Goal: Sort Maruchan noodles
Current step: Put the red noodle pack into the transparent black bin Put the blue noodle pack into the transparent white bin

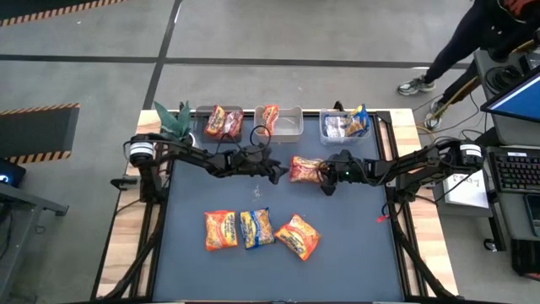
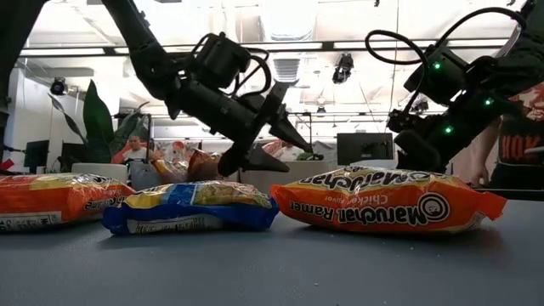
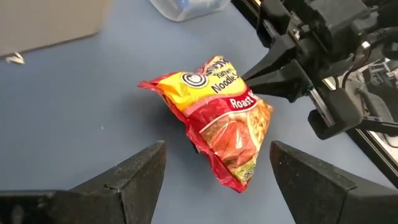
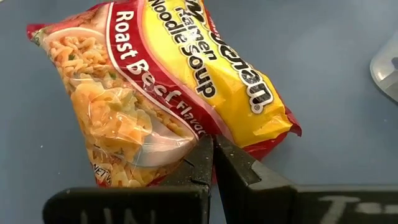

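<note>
On the desk (image 1: 194, 253), the light, crinkly red packet (image 3: 217, 118) lies before the partly open left claw (image 3: 217, 180), best pinched at its edge; the right claw (image 4: 213, 155) is clenched tight.

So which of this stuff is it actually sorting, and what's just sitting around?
Part of the job:
- red Roast Beef packet between left gripper and right gripper
- three packets in front
- packets already in the clear bins

Just lying about:
- green plant
- keyboard

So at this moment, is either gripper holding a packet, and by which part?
The right gripper, shut, pinches the red Roast Beef packet by its edge. The left gripper is open, short of the packet, holding nothing.
</note>
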`<action>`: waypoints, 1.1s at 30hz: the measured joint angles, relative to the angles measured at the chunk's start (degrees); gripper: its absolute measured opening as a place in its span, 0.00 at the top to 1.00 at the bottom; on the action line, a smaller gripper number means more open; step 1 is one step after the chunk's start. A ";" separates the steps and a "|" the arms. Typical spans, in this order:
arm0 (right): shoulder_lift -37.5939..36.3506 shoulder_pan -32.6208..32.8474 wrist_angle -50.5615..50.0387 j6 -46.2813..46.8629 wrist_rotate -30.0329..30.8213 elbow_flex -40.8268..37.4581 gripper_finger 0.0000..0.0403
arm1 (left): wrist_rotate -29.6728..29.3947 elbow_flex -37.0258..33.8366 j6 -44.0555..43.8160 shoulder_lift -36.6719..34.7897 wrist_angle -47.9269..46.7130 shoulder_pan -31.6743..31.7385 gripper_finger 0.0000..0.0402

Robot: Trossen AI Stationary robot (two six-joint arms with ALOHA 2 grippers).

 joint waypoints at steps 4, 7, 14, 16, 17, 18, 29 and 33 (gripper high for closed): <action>0.00 -0.01 -0.02 0.01 0.84 0.00 0.98 | 1.11 0.26 -0.48 0.96 0.85 0.02 0.33; 0.02 -0.02 -0.13 -0.09 0.88 0.00 0.98 | 1.15 0.97 -1.04 1.75 0.89 0.02 0.33; 3.74 0.00 1.12 0.24 1.28 0.00 0.98 | 1.72 1.90 -3.46 4.46 1.77 0.02 0.33; 5.96 -0.02 2.95 0.24 1.58 0.04 0.98 | 2.56 1.90 -4.20 5.19 3.50 0.02 0.33; 7.20 0.00 3.78 0.25 1.66 0.06 0.98 | 2.89 1.90 -4.47 5.40 3.92 0.01 0.33; 8.35 -0.02 4.69 0.25 1.64 0.04 0.98 | 3.32 1.90 -4.64 5.61 4.14 0.01 0.33; 12.28 -0.02 7.97 -0.04 1.27 0.00 0.98 | 4.28 1.92 -7.69 6.99 7.33 1.36 0.33; 12.26 -0.02 8.08 0.04 1.22 -0.03 0.98 | 4.27 1.90 -7.95 7.56 8.81 1.67 0.33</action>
